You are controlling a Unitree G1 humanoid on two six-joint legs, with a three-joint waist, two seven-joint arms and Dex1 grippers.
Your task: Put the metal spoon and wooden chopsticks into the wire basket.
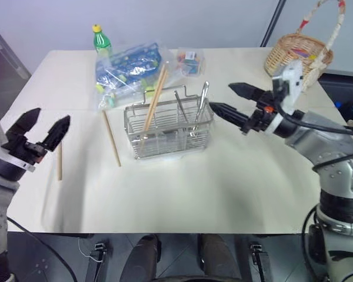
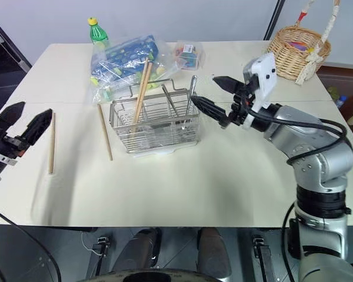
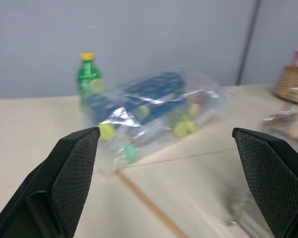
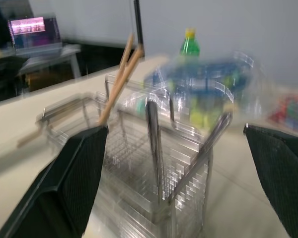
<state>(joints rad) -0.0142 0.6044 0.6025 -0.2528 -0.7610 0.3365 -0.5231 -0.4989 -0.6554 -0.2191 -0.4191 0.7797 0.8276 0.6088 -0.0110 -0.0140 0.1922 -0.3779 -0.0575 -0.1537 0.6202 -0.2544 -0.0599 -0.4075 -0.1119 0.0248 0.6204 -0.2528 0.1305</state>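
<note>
The wire basket stands mid-table. Two wooden chopsticks lean in its left part, tips above the rim. The metal spoon stands upright in its right end. Two more wooden chopsticks lie flat on the table: one just left of the basket, another further left. My right gripper hovers open just right of the spoon's top, holding nothing. My left gripper is open at the table's left side, above the far-left chopstick, and empty.
Behind the wire basket lies a clear plastic bag of coloured items, with a green bottle and a small bag of blocks. A round wicker basket with a tall handle sits at the back right corner.
</note>
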